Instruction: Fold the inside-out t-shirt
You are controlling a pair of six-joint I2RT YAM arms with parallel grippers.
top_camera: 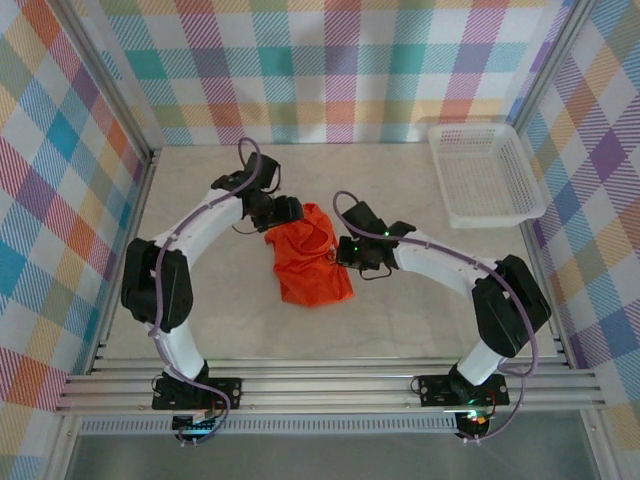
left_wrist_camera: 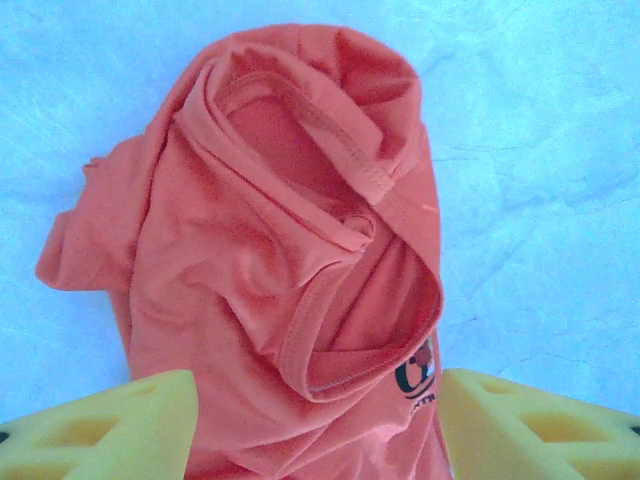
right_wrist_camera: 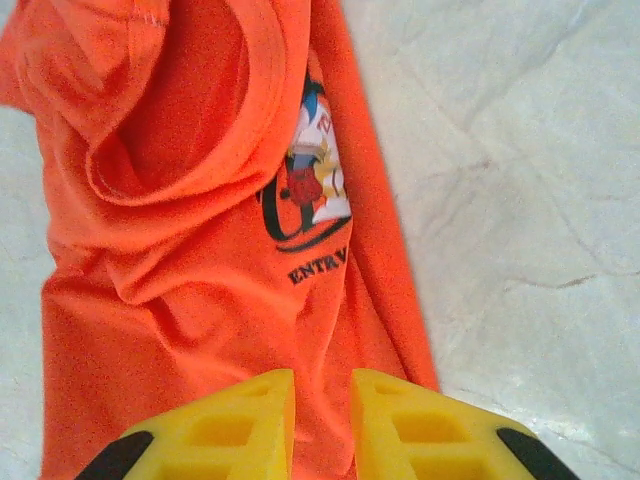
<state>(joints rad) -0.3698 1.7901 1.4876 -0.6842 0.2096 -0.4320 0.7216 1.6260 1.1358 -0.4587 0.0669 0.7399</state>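
The left gripper (left_wrist_camera: 317,388) is holding its jaws wide, straddling the crumpled bright orange-red thin fabric t-shirt (top_camera: 310,255). The right gripper (right_wrist_camera: 322,378) is hovering with jaws nearly together; I cannot tell whether they are pinching cloth. One shirt is lying mid-bench (top_camera: 420,325). The right wrist view is showing its colourful chest print (right_wrist_camera: 315,175). The overhead view is adding one white mesh basket (top_camera: 485,172).

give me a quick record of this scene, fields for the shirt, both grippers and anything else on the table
shirt: orange-red, crumpled in a heap mid table, not yet folded
print: showing, partly under a fold
left gripper: open, one finger each side of the shirt
right gripper: fingers nearly together over the shirt, grip unclear
basket: white, far right corner, apart from the shirt
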